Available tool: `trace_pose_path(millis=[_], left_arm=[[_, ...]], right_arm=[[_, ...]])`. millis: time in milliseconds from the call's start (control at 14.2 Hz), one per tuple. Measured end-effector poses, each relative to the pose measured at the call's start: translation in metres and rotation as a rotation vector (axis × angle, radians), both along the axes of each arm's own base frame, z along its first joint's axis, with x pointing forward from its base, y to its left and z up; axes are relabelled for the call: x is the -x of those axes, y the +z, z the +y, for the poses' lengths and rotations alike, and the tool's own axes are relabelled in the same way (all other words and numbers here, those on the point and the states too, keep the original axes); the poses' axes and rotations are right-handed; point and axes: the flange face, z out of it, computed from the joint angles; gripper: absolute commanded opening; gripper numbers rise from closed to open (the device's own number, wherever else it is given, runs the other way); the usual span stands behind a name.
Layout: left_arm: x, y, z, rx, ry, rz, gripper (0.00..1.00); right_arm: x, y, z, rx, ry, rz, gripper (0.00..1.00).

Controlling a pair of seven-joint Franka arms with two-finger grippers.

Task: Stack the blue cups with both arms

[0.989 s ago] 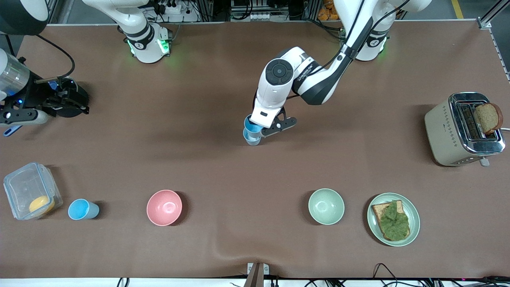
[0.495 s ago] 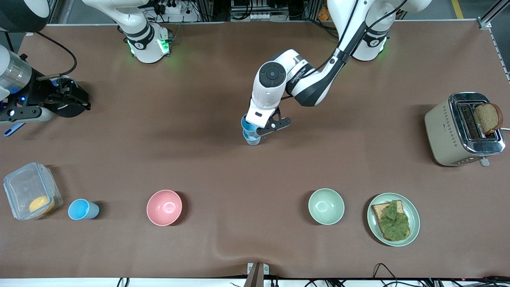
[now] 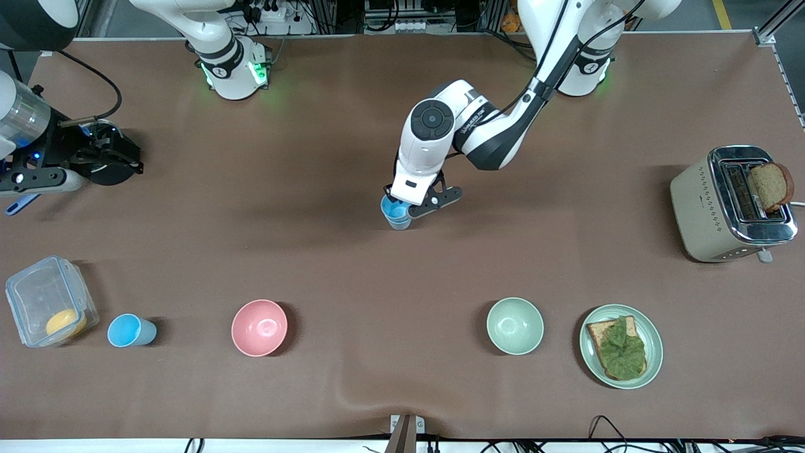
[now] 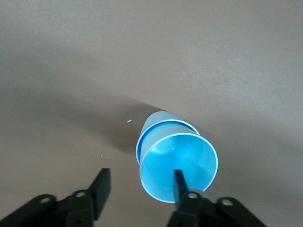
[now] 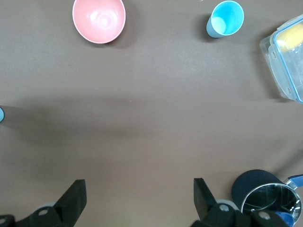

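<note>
Cups (image 3: 397, 212): nested upright mid-table, straight below my left gripper (image 4: 139, 187)
Left fingers (image 4: 179, 182): parted, one inside the rim
Right gripper (image 5: 139, 198): waiting, wide
Third cup (image 3: 130, 331): beside the pink bowl (image 3: 259, 327), nearer my right arm

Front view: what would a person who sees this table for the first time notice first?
Mid-table, the left hand stands open over two nested blue cups, one finger inside the upper cup. A third blue cup stands alone between the pink bowl and a clear container. The right hand waits open at its end; a toaster holds bread at the left arm's end.
</note>
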Motion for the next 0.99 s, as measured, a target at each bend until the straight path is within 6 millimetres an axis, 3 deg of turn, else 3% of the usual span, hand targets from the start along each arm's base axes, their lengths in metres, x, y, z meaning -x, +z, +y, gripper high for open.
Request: trace_pose_path(millis=[212, 353, 495, 707, 989], left_arm=[[-0.016, 0.012, 0.011, 0.013, 0.028, -0.018, 1.00], [-0.043, 0.036, 0.037, 0.021, 0.075, -0.037, 1.00], [-0.073, 0.065, 0.082, 0.010, 0.083, -0.043, 1.00], [-0.110, 0.120, 0.165, -0.004, 0.066, -0.063, 1.00], [-0.124, 0.186, 0.254, -0.019, -0.023, -0.097, 1.00]], right_arm=[[0.000, 0.000, 0.000, 0.000, 0.001, 0.000, 1.00], [0.000, 0.000, 0.001, 0.000, 0.001, 0.000, 1.00], [0.000, 0.000, 0.001, 0.000, 0.002, -0.001, 1.00], [0.000, 0.003, 0.003, 0.000, 0.005, -0.008, 1.00], [-0.004, 0.017, 0.005, -0.002, 0.009, -0.051, 1.00]])
